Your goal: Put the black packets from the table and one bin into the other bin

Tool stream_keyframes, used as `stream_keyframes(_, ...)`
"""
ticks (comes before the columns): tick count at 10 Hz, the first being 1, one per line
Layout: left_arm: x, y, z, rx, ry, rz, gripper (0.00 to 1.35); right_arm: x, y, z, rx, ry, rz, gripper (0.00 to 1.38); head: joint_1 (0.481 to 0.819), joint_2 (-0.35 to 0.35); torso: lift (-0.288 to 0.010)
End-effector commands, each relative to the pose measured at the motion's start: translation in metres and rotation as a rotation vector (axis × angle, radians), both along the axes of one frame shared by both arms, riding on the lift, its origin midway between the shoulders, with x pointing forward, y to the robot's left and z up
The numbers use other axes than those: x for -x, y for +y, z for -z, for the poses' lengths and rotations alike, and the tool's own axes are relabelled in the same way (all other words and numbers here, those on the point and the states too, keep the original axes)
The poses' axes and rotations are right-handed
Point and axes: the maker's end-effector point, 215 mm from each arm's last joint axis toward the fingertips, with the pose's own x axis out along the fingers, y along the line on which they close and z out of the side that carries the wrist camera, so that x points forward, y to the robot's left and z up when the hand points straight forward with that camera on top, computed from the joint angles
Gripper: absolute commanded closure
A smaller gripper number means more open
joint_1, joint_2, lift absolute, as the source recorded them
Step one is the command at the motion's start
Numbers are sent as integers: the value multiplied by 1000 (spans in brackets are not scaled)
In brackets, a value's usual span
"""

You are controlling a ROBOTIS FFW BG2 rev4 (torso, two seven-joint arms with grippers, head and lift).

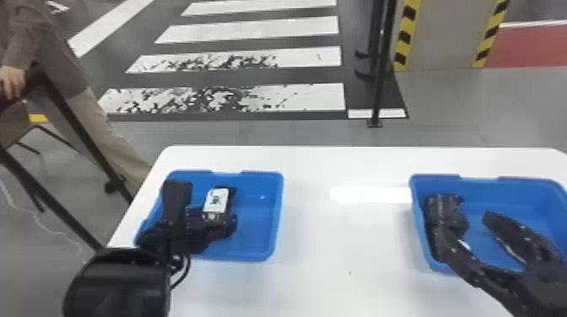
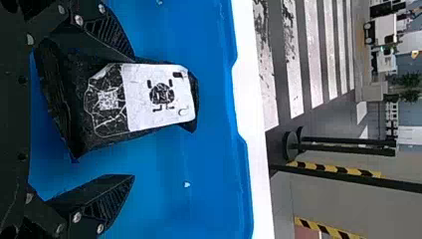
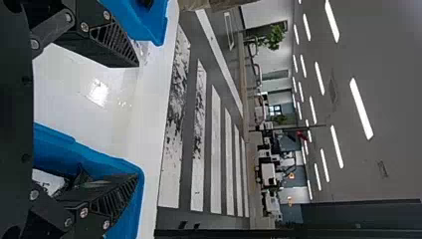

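Left gripper (image 2: pixel 133 117): nearer arm, fingers parted, in left bin (image 1: pixel 276 219). Black packet (image 2: pixel 149 97) lies between them, close by the left finger, gap at right; long axis near to far, along the fingers. Closure should pinch its sides; bin walls limit sideways travel. Right gripper (image 3: pixel 138 121): fingers apart, over right bin (image 1: pixel 523 187), which holds a white-labelled packet (image 3: pixel 47 180).
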Motion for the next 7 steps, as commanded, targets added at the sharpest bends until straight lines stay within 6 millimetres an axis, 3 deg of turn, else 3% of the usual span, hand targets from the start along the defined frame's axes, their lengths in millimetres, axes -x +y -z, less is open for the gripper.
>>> stream_keyframes(1, 4, 6, 8, -24, 41, -9, 734, 0, 0, 1, -4, 3, -1, 262, 695, 144, -110)
stream_keyframes(2, 9, 9, 13, -31, 65, -19, 1165, 0, 1, 1, -8, 1, -3, 260, 695, 147, -110)
stream_keyframes(4, 9, 9, 12, -43, 48, -9, 1211, 1, 1, 6, -22, 13, -9, 262, 695, 157, -110)
stream_keyframes(6, 5, 8, -2, -30, -49, -2, 1211, 1, 2, 6, -21, 15, -12, 260, 695, 158, -110)
stream_keyframes(7, 4, -6, -9, 36, -88, 5, 1211, 1, 2, 6, -23, 15, -12, 262, 695, 156, -110)
